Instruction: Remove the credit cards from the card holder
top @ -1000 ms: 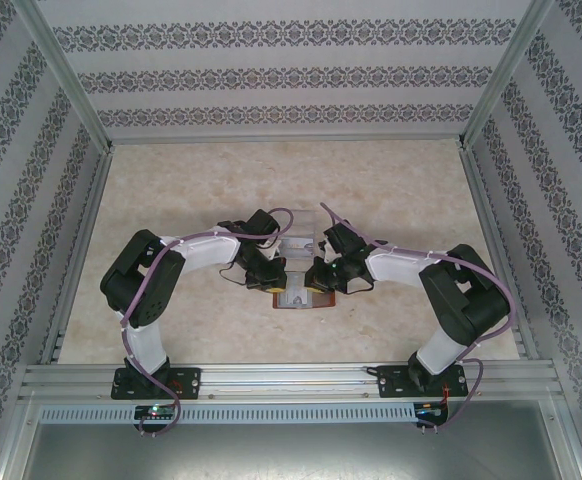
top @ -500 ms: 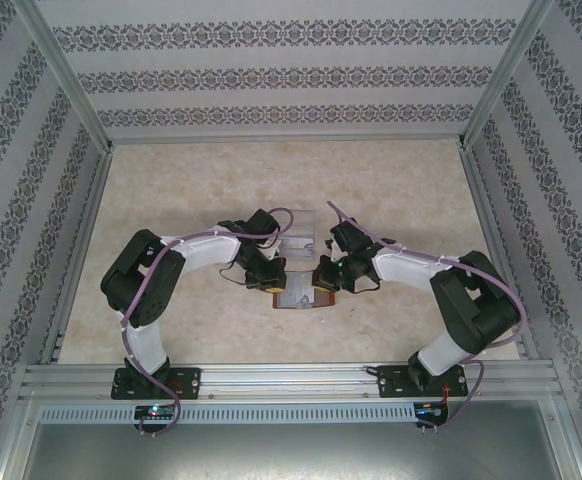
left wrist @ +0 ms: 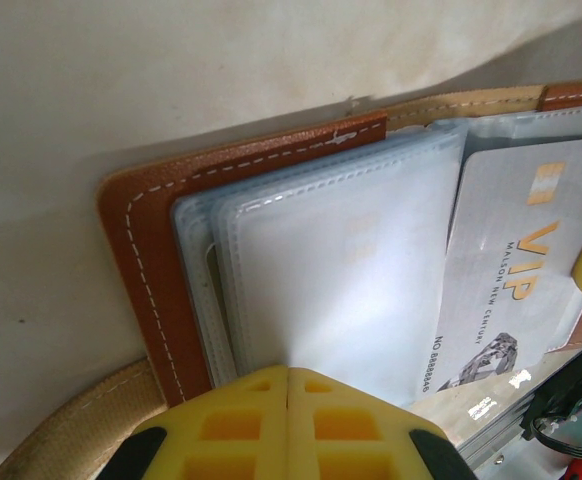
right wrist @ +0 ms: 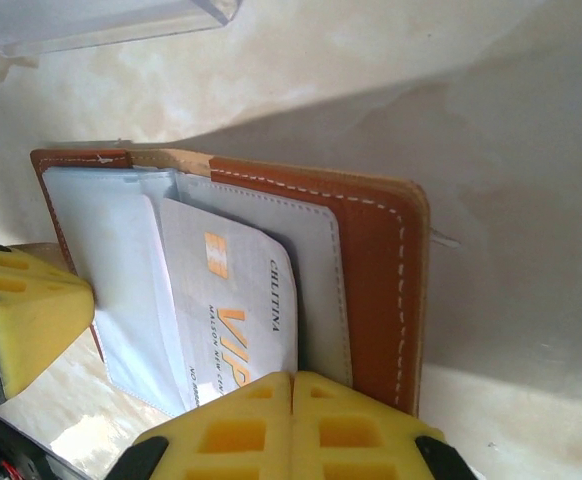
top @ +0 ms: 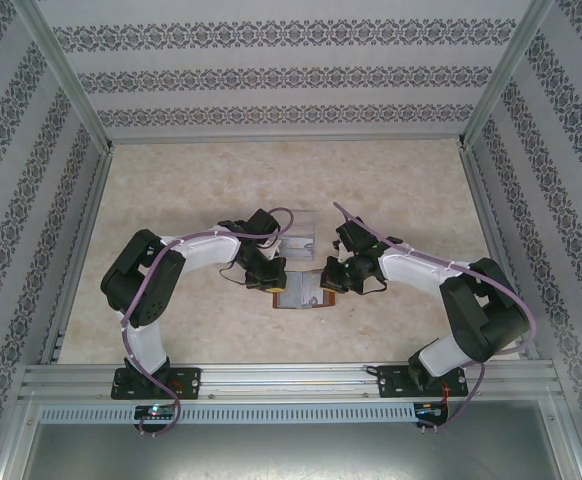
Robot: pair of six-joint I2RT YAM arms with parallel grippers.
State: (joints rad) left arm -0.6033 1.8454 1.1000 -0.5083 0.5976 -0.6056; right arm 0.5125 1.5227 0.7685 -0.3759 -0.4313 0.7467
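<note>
Left claw point(left wrist: 288, 372) and right claw point(right wrist: 291, 378) are pinched closed at the open card holder point(top: 301, 293), toward the beige marbled desk's point(top: 401, 190) near edge; floral-striped walls point(top: 291, 78) enclose three sides.

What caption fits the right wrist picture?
Shut right gripper at a pale VIP card poking from the open brown card holder.

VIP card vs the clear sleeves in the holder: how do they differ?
VIP card is opaque pale grey with gold lettering; the sleeves are translucent bluish and unprinted. The card lies skewed to the stitched edge of the card holder; the sleeves sit square to it. Both lie inside the open holder.
</note>
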